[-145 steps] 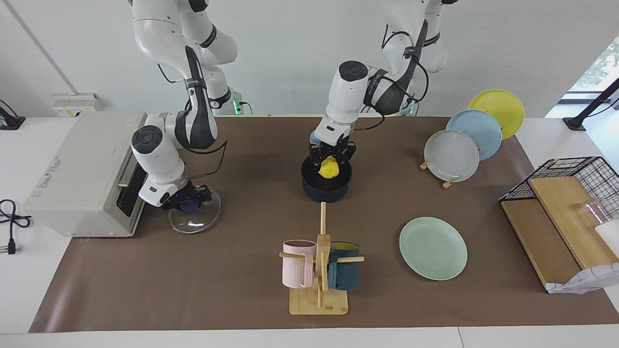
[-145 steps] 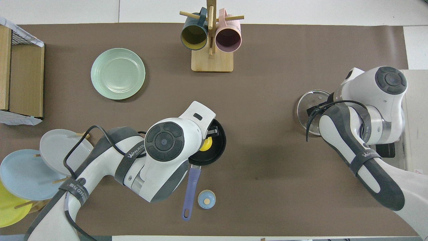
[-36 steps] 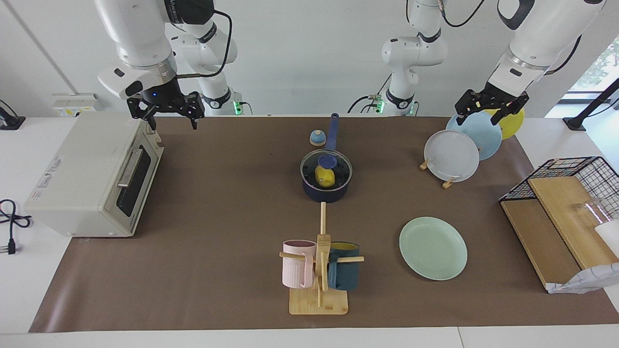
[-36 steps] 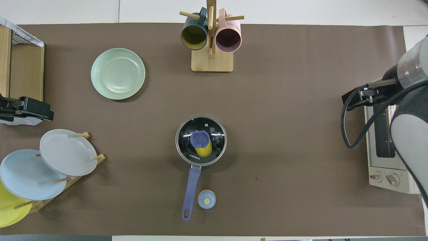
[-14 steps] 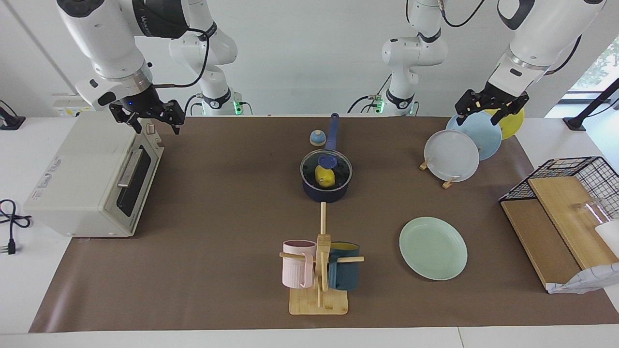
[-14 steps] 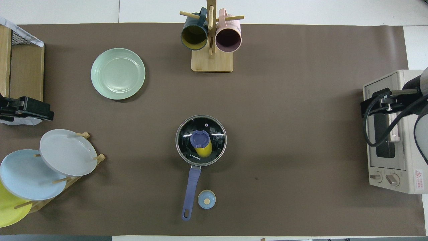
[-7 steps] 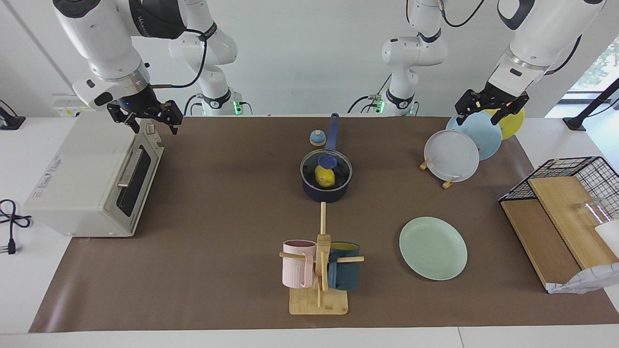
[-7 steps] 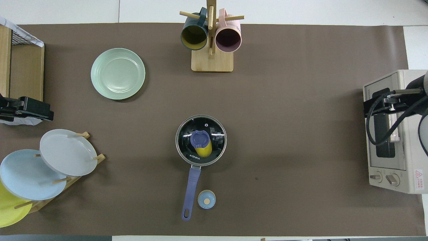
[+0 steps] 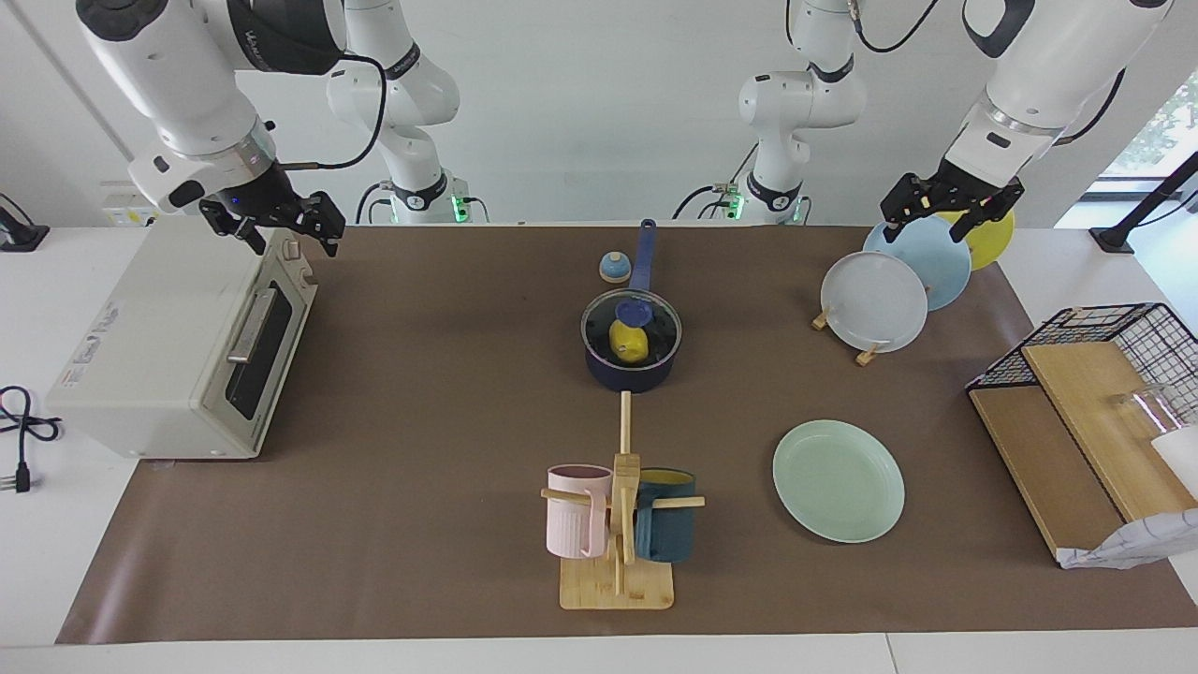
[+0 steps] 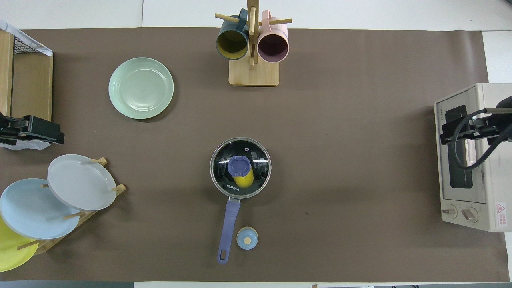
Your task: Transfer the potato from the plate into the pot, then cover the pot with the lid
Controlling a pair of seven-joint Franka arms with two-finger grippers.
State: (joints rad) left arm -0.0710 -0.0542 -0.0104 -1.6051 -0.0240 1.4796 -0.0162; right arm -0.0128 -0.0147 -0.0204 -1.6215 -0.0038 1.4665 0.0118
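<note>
Change since earlier frames: we see the right gripper [image 9: 272, 220] has drifted toward the right arm's end of the table and now hangs over the toaster oven [image 9: 178, 342]; the left gripper has also risen and moved over the plate rack.
Right gripper: fingers spread, empty; we judge it is backing off now that the lid is placed.
Bell-shaped knob [image 9: 613, 268]: stands beside the pot's handle, nearer to the robots than the pot's bowl, and has no part in the task.
Pot [image 9: 632, 370]: sits mid-table, handle pointing toward the robots.
Lid [image 10: 241, 168]: rests on the pot's rim and appears seated level, which we take as the covering step done.
Potato [image 9: 629, 343]: lies inside the pot, visible through the glass beneath the blue knob.
Mug stand [image 9: 618, 524]: farther from the robots than the pot, with a pink and a teal mug hung on it.
Plate [image 9: 838, 480]: bare, toward the left arm's end, farther from the robots than the pot.
Plate rack [image 9: 913, 257]: holds three upright plates.
Left gripper [image 9: 950, 204]: released and empty, waiting over the rack, now still.
Progress: we judge both steps complete.
</note>
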